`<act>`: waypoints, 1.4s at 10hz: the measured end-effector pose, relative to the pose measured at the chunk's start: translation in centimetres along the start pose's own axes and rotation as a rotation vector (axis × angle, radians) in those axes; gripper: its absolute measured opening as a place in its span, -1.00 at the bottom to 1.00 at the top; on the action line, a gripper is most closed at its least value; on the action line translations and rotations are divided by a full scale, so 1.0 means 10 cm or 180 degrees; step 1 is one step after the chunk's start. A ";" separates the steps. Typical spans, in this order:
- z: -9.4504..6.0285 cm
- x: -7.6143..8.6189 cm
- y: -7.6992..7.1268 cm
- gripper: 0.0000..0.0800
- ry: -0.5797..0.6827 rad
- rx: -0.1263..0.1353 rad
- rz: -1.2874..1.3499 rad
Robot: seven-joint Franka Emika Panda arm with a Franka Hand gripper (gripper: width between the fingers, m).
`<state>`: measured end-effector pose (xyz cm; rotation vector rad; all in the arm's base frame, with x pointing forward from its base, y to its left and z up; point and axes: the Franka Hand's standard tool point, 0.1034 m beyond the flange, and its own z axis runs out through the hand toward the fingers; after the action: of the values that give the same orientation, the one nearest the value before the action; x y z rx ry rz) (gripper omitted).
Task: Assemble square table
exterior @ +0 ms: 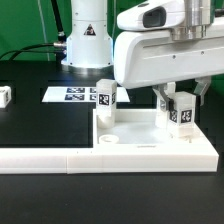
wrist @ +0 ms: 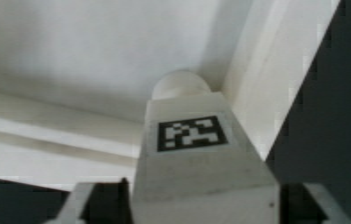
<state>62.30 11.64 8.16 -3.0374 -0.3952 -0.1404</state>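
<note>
On the black table (exterior: 30, 125), you have these items.

1. Tabletop (exterior: 140, 132): white and tray-like. It lies flat in the corner of the long white L-shaped barrier (exterior: 60, 157). One round hole shows at its near corner, toward the exterior view's left.
2. First leg (exterior: 105, 100): white and tagged. It stands upright at the tabletop's far corner, on the exterior view's left.
3. Second leg (exterior: 184, 114): white and tagged. It stands upright over the tabletop's near corner, on the exterior view's right. The wrist view shows its rounded end against the tray's inner corner.
4. Gripper (exterior: 183, 107): it points down, with its jaws partly spread, one on each side of the second leg. You cannot tell whether they press on the leg or stand just clear of it.
5. Marker board (exterior: 72, 94): it lies flat behind the tabletop, near the robot base (exterior: 88, 45).
6. Small white piece (exterior: 5, 95): it sits at the exterior view's left edge, well apart from the tabletop, and is too small to identify.
</note>
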 end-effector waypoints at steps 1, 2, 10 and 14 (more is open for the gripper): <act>0.00 0.00 0.00 -0.27 0.0001 0.0001 0.0051; 0.00 0.00 0.00 -0.27 0.0000 0.0001 0.0128; 0.00 -0.01 0.05 -0.27 0.0099 0.0095 0.2192; 0.01 -0.02 0.08 -0.27 0.0075 0.0123 0.3329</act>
<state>62.35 10.88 8.01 -2.7609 1.1469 -0.0889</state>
